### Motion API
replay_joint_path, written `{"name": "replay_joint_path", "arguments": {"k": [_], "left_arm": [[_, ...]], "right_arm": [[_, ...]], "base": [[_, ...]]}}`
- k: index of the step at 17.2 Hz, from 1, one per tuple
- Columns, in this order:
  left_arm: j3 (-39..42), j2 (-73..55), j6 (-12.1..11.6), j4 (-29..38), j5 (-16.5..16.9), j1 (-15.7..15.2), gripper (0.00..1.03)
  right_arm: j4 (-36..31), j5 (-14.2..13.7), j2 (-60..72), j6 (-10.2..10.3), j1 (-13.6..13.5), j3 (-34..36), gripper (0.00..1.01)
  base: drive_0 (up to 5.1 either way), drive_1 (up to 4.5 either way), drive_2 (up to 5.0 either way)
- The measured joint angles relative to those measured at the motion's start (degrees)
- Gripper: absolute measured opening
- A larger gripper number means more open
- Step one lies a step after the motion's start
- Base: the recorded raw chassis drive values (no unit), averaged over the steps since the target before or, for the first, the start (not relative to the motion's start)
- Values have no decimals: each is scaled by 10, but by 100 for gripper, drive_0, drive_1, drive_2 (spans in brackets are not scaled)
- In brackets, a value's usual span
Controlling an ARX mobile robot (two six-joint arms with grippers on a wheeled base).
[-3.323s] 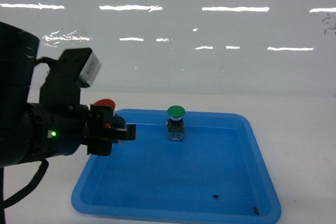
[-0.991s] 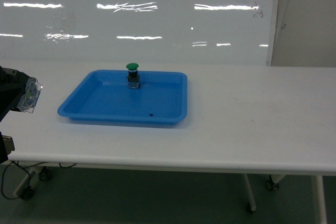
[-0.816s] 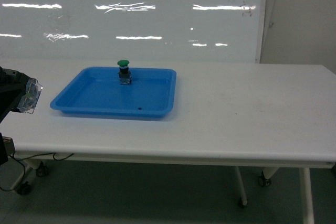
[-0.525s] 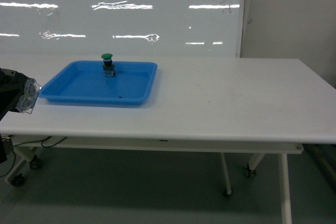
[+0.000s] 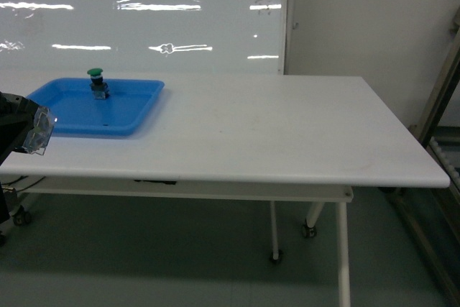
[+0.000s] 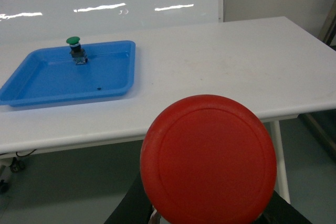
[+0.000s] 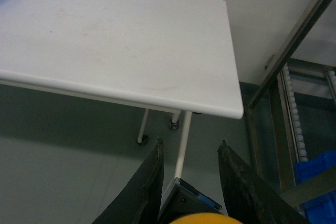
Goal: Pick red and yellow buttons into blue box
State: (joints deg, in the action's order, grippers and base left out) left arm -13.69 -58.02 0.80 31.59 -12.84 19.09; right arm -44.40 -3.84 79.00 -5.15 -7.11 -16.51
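Note:
The red button's (image 6: 209,160) round cap fills the lower middle of the left wrist view. My left gripper (image 6: 207,214) is shut on it, and only dark finger edges (image 6: 131,209) show beside the cap. In the right wrist view my right gripper (image 7: 191,142) is shut on the yellow button (image 7: 206,219); its black-and-grey body sits between the two dark fingers and its cap peeks in at the bottom edge. Part of a blue box (image 7: 316,178) shows at the lower right, behind a metal rack. Neither gripper shows in the head view.
A white table (image 5: 287,127) stands ahead. On its far left lies a shallow blue tray (image 5: 136,109) holding a green-capped button (image 5: 95,80). A metal roller rack (image 7: 291,103) stands right of the table's end. My left wrist camera (image 5: 34,131) sticks in at the left edge.
The head view has pulled back from the table and swung right, so the tray with the green button has shrunk and slid to the left. The table's right end and the rack have come into view.

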Motion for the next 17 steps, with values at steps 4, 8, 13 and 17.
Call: {"name": "replay_joint_path", "arguments": {"k": [4,8,13,17], "left_arm": [[0,0,0,0,0,0,23],[0,0,0,2,0,0,23],[0,-1,0,-1,0,0,23],[0,-1,0,1,0,0,23]], "right_arm": [[0,0,0,0,0,0,29],[0,0,0,0,0,0,29],[0,0,0,0,0,0,29],[0,0,0,0,0,0,29]], "base": [[508,-238,-238],[494,-252,-252],[491,-255,-255],[481,-257,-257]]}}
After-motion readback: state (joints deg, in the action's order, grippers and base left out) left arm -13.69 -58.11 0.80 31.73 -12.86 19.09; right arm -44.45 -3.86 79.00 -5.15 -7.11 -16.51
